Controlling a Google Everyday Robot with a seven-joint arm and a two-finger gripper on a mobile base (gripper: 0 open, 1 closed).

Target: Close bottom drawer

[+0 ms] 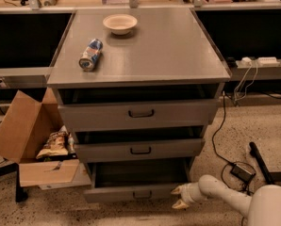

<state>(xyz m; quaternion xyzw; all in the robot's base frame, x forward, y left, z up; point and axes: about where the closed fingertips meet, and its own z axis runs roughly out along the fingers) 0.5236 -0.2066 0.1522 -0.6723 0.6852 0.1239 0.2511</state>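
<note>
The bottom drawer (131, 192) is the lowest of three gray drawers in the cabinet. It stands pulled out, with its dark inside showing and a small dark handle (142, 194) on its short front panel. My gripper (179, 197) is on a white arm low at the right, just to the right of the drawer's front panel near its right end. Its two pale fingertips (176, 189) are spread apart with nothing between them.
The top drawer (136, 114) and middle drawer (138, 149) also stand slightly out. A can (90, 54) and a bowl (119, 23) lie on the cabinet top. An open cardboard box (29, 140) stands at the left. Cables and a power brick (243, 172) lie on the floor at the right.
</note>
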